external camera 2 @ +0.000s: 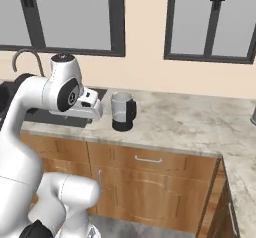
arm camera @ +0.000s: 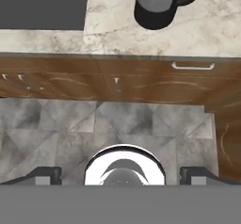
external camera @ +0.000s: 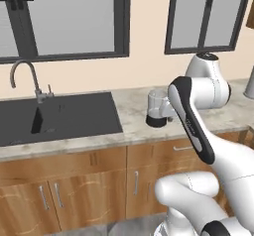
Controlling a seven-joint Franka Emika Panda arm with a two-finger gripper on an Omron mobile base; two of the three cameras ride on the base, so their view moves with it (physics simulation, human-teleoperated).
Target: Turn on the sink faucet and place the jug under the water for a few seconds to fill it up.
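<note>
Nearest, the robot's two-finger hand hung open and empty over the floor, the small clear glass jug stood untouched on the marble counter right of the black sink, whose dark gooseneck faucet ran dry, leaving everything undone.

2 base views flank the arm, sharing the jug; hand view looks down at cabinets.

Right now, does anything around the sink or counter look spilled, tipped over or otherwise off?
Nothing stands out. The jug stands upright on the counter, right of the sink. The faucet runs no water, and no spill shows.
</note>
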